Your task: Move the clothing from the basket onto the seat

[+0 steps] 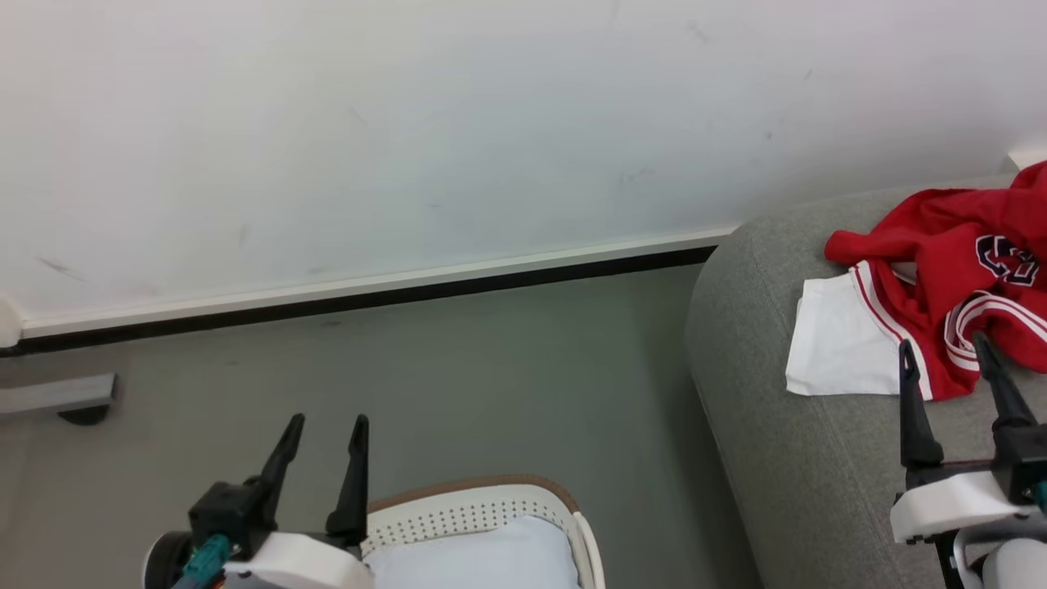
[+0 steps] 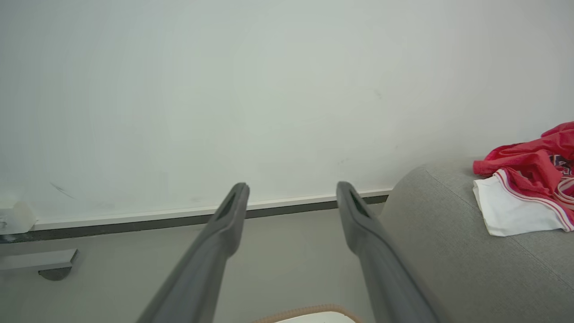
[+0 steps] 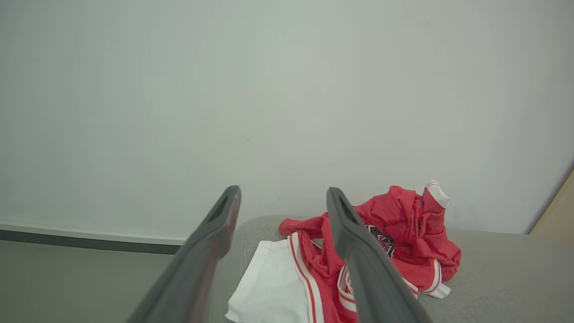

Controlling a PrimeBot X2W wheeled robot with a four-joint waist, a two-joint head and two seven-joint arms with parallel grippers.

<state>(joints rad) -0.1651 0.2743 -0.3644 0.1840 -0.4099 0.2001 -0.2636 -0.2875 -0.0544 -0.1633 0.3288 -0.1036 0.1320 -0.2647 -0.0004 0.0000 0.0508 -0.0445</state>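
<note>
Nearest the robot, one left gripper (image 1: 327, 421) stands over the floor (image 1: 491, 368) just left of the basket (image 1: 491, 484), its two dark fingers spread wide with nothing between them; the left wrist view confirms the gap (image 2: 292, 188). One basket is counted, cream with rows of small holes and a brown rim, and one pale blue-white fabric item (image 1: 483, 556) lies inside it. At the lower right, one right gripper (image 1: 942, 343) is likewise spread wide and grips nothing, its fingertips (image 1: 905, 352) reaching to the near hem of the clothing (image 1: 941, 245); contact with the fabric cannot be determined. One seat (image 1: 761, 458), light grey, stands to the right of the basket and apart from it. One piece of clothing, red with a white sleeve panel and striped trim, lies crumpled on the seat near its rounded left end. Beyond, one skirting strip (image 1: 409, 282) runs along one plain pale wall (image 1: 409, 123)
</note>
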